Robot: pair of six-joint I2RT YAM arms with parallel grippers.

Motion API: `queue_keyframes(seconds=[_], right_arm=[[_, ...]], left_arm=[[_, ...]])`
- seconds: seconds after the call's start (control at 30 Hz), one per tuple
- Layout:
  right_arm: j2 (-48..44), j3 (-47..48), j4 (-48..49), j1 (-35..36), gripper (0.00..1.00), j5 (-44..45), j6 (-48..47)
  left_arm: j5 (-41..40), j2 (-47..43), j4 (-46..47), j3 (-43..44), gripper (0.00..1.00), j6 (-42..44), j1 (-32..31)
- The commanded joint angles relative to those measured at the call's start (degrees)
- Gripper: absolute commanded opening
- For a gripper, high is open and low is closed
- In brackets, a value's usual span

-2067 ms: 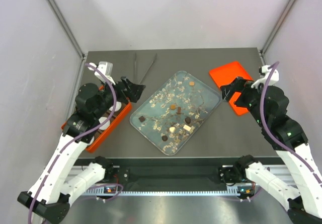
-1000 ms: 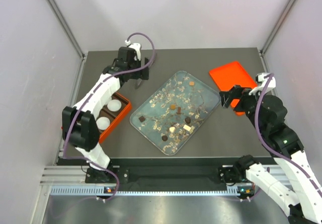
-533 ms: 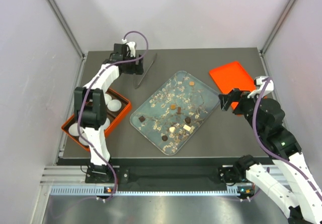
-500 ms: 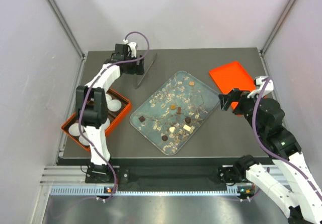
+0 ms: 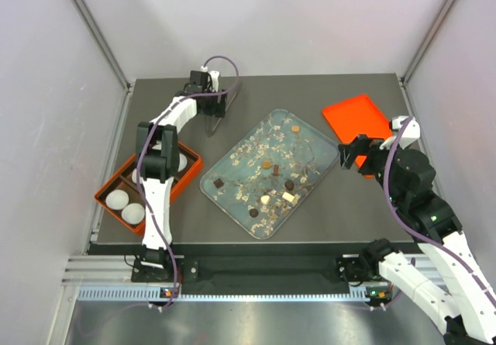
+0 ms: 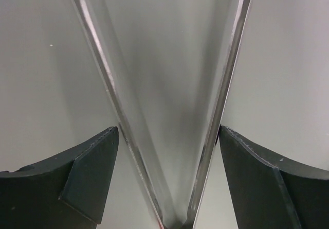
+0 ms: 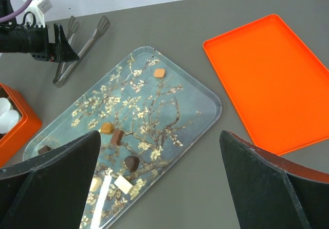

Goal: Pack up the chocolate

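Several chocolates (image 5: 266, 164), dark, caramel and cream-white, lie scattered on the clear blossom-patterned tray (image 5: 318, 139); they also show in the right wrist view (image 7: 132, 162). My left gripper (image 5: 216, 102) is at the back of the table, open, straddling metal tongs (image 6: 216, 116). The tongs' two arms lie in a V between its fingers (image 6: 97, 167), each close beside a finger. My right gripper (image 7: 159, 136) is open and empty. It hovers above the table at the tray's right edge (image 5: 350, 153).
An orange box (image 5: 182, 186) with white paper cups (image 5: 118, 199) sits at the left. A flat orange lid (image 5: 353, 116) lies at the back right, also in the right wrist view (image 7: 262, 80). The tongs (image 7: 77, 49) lie beyond the tray's far left corner.
My left arm has come down to the tongs at the back. My right gripper has barely moved.
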Motion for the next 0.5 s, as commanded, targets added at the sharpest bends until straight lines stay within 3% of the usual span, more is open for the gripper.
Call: queue_keyframes(seconds=[0.0,0.23,0.47], right_arm=[[0.11,-0.05,1.99,0.28,1.0,1.65,-0.95],[-0.51,-0.22,1.9,0.28,1.0,2.0,-0.95],[-2.44,-0.57,1.11,0.28,1.0,2.27,-0.51]], left_arm=[[-2.22,0.91,1.96,2.51,0.83,2.4,-1.33],[-4.94,0.66,1.96,0.66,0.75,4.16,-3.62],[-4.94,-3.56,3.71,-6.98,0.69,3.55,-3.97]])
